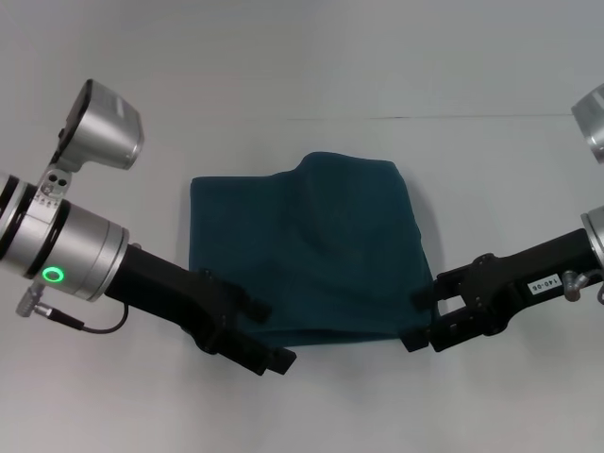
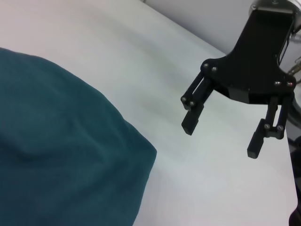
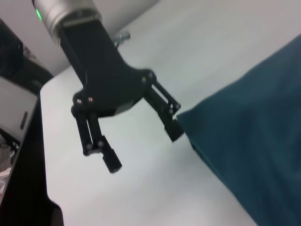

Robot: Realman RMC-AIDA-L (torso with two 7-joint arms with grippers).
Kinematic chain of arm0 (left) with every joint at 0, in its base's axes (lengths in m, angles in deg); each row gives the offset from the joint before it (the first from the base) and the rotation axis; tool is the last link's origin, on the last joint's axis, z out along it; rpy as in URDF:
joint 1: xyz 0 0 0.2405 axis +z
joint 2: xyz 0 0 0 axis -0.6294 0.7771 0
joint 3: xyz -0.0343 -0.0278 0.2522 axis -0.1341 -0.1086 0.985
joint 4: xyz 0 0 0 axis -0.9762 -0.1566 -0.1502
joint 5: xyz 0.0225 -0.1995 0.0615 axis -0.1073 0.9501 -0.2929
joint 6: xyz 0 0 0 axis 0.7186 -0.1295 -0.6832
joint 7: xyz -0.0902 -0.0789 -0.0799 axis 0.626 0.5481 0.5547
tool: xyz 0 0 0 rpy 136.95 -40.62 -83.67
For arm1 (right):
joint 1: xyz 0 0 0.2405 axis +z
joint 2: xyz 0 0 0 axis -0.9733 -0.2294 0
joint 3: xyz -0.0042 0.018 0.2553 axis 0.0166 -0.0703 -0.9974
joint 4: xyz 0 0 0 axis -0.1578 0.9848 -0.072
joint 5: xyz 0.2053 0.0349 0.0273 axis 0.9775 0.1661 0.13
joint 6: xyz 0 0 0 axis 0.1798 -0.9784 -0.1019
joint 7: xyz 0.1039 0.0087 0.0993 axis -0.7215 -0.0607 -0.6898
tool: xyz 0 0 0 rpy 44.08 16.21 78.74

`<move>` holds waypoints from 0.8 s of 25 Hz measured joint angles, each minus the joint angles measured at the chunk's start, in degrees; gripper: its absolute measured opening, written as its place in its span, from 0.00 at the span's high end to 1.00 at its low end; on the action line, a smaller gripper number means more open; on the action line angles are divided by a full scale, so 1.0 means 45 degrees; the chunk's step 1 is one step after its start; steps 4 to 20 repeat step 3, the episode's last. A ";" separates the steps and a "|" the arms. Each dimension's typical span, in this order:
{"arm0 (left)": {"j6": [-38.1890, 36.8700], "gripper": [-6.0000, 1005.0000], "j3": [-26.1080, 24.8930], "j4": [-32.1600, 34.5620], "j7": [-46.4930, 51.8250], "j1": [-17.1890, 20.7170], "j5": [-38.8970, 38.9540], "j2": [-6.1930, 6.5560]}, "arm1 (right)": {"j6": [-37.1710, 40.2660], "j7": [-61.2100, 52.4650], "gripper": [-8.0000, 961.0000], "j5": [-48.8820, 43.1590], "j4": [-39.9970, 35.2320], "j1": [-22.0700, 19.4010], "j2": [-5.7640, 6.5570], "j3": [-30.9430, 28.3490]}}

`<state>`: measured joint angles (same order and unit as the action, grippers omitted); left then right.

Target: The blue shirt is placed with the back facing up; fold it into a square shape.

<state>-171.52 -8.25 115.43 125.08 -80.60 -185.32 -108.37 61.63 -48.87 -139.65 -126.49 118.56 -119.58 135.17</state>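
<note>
Lying folded near mid-table (image 1: 311, 57), the shirt (image 1: 307, 255): a roughly square dark teal bundle, plain side up, slightly humped toward its far right corner, near edge rounded where the cloth is doubling over.

Hovering at the shirt's near-left corner, the left gripper (image 1: 269, 332), fingers spread apart, gripping nothing. In the right wrist view, showing as a black claw (image 3: 141, 148) with one fingertip (image 3: 175, 132) just beside the cloth's corner (image 3: 249, 141), the other well clear over bare table; touching or not, cannot tell.

Hanging at the near-right corner, the right gripper (image 1: 418, 319), fingers likewise parted and empty. In the left wrist view, floating above the white surface (image 2: 117, 56), apart from the shirt's edge (image 2: 70, 155), both fingertips (image 2: 190, 123) pointing down toward the table.
</note>
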 joint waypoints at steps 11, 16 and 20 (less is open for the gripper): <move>-0.0047 0.08 0.0032 -0.0048 0.0089 -0.0080 -0.0004 0.0034 | 0.0069 0.0238 0.14 0.0018 -0.0004 -0.0014 -0.0051 -0.0028; -0.0047 0.08 0.0032 -0.0048 0.0089 -0.0080 -0.0004 0.0034 | 0.0069 0.0238 0.14 0.0018 -0.0004 -0.0014 -0.0051 -0.0028; -0.0047 0.08 0.0032 -0.0048 0.0089 -0.0080 -0.0004 0.0034 | 0.0069 0.0238 0.14 0.0018 -0.0004 -0.0014 -0.0051 -0.0028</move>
